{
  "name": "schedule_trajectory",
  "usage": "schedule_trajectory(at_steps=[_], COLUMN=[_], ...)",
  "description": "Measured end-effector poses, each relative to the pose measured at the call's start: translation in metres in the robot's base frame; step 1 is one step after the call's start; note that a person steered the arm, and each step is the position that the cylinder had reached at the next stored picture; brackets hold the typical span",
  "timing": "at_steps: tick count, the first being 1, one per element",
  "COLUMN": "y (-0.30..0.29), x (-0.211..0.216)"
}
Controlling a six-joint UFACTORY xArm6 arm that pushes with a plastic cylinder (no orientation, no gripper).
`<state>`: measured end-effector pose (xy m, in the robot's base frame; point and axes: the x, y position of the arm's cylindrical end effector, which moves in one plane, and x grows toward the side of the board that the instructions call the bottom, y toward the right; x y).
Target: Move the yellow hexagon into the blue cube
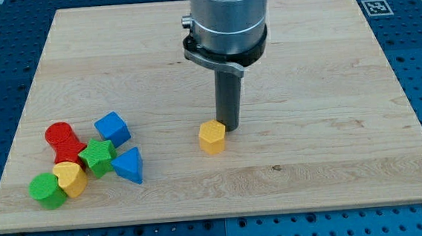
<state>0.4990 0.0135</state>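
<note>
Contact, or very nearly: my tip (230, 125) down on the desk (328, 87), pressed close against the upper-right side of the yellow hexagon (212, 137), too tight to tell whether touching or just apart. No pincer on this arm, so nothing to open or close; only the straight dark rod, holding nothing.

Yellow hexagon alone near the middle of the desk, a little toward the view's bottom, well apart from every other block. Blue cube (112, 128) off to the view's left and slightly higher than the hexagon, at the upper right of a cluster: red block (64, 141) just beside it on the left, green star (97, 156) right below it, blue triangle (129, 165) below and a bit to the right. Further down-left, a second yellow block (70, 178) (shape unclear, perhaps a heart) and a green cylinder (47, 190).

Line that matters: hexagon to cube, running leftward and faintly upward. Tip at present on the far side from the cube, which suits, but sitting high of that line. Judged from this: a straight push from here likely to send the hexagon down-left, toward the blue triangle rather than the cube. Better to come round to the hexagon's right or lower-right face first, then drive left. Open board between the two, nothing in the way until the cluster itself.
</note>
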Motion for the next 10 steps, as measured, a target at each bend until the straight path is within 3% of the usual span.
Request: schedule_trajectory(at_steps=[5,9,10], y=[0.009,-0.120,-0.128], x=[0.056,0.049,0.049])
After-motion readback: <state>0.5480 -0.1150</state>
